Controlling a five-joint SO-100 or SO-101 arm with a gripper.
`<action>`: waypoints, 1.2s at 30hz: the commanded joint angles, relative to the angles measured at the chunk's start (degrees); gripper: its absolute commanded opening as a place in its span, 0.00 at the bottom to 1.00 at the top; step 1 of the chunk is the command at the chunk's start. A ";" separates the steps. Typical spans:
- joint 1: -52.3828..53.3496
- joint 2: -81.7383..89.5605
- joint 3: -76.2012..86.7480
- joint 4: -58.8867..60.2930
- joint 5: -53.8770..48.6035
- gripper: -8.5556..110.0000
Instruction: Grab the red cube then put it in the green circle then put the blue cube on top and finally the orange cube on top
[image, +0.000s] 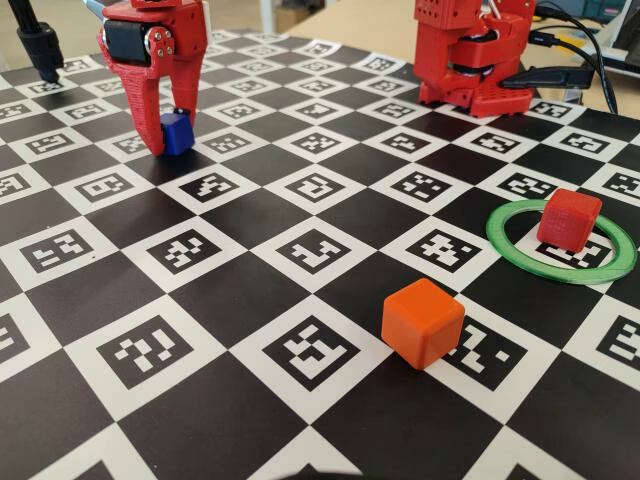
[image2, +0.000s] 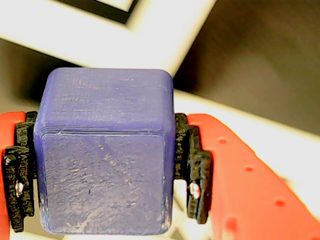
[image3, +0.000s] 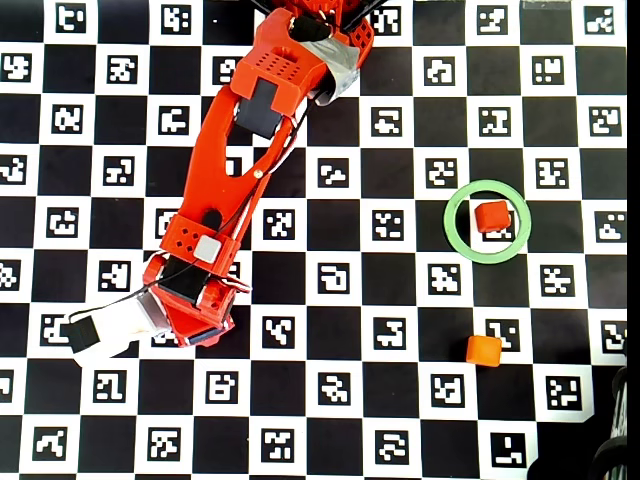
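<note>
Claw (image: 172, 135) clamped on blue cube (image: 177, 132), seemingly touching table (image: 250, 300). Red cube (image: 569, 220) inside green circle (image: 520, 258); orange cube (image: 422, 322) nearby.

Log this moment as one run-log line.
step: blue cube pickup | pincer: shut on blue cube at the board | red cube: inside green circle | orange cube: on board, untouched

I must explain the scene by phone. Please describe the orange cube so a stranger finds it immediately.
On the checkered marker board, find the green circle holding the red cube. The orange cube sits alone outside that ring, nearer the fixed camera. It is lighter and brighter than the red one.
</note>
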 joint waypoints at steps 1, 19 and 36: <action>0.44 14.06 -1.32 2.37 -1.05 0.11; -3.60 40.78 13.54 13.36 11.95 0.11; -26.10 55.02 19.07 22.15 42.19 0.11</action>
